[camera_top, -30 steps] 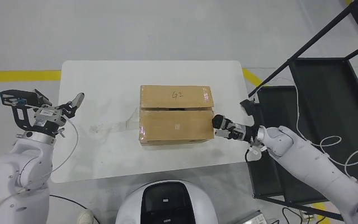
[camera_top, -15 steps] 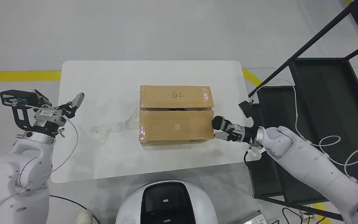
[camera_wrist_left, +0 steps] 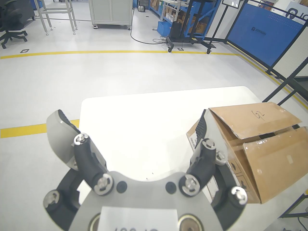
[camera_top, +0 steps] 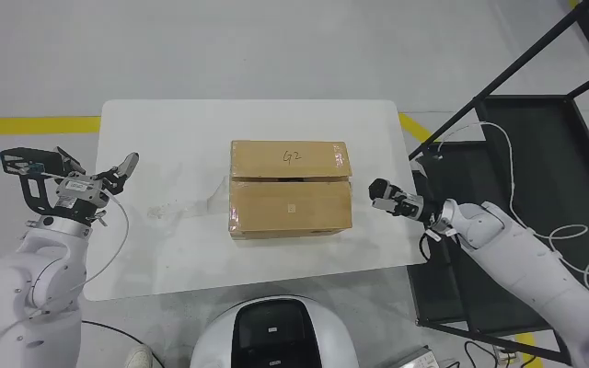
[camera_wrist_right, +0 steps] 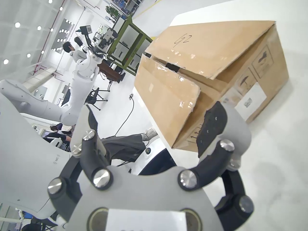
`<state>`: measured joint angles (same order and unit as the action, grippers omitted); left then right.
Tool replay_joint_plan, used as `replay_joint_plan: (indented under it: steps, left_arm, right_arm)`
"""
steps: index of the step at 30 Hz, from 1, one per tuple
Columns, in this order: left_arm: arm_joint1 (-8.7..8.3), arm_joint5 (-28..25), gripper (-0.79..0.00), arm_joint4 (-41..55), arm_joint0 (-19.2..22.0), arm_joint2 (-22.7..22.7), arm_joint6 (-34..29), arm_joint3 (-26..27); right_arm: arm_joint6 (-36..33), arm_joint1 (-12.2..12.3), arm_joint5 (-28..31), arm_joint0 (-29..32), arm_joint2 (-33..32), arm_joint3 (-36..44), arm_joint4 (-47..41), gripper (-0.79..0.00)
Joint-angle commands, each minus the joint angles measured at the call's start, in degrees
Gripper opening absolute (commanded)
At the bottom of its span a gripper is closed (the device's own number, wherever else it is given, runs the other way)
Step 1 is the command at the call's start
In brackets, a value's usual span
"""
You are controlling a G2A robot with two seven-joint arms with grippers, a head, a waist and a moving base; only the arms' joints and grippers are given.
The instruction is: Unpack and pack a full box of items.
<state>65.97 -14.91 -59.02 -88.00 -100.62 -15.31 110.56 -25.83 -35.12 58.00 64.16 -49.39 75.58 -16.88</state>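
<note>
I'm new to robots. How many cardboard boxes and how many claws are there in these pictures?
Cardboard box: 1
Claws: 2, the left claw and the right claw, both open
Total: 3

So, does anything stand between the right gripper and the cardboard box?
Nothing visible does. The right gripper is open just off the side of the cardboard box, with only bare white table between them.

box (camera_top: pixel 290 189) mid-table (camera_top: pixel 184 258), hands flanking apart
</note>
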Motion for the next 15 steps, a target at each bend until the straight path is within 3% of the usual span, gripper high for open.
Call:
replay_joint_plan:
  steps: [1, 15]
  left_arm:
    - [0.0, 0.0, 0.0, 0.01, 0.0, 0.0, 0.0, 0.0]
    - [0.0, 0.0, 0.0, 0.01, 0.0, 0.0, 0.0, 0.0]
  right_arm:
    - [-0.11, -0.92, 0.0, -0.97, 0.84, -0.88, -0.21, 0.0]
    - [-2.62, -8.26, 0.0, -8.0, 7.29, -8.84, -2.21, 0.0]
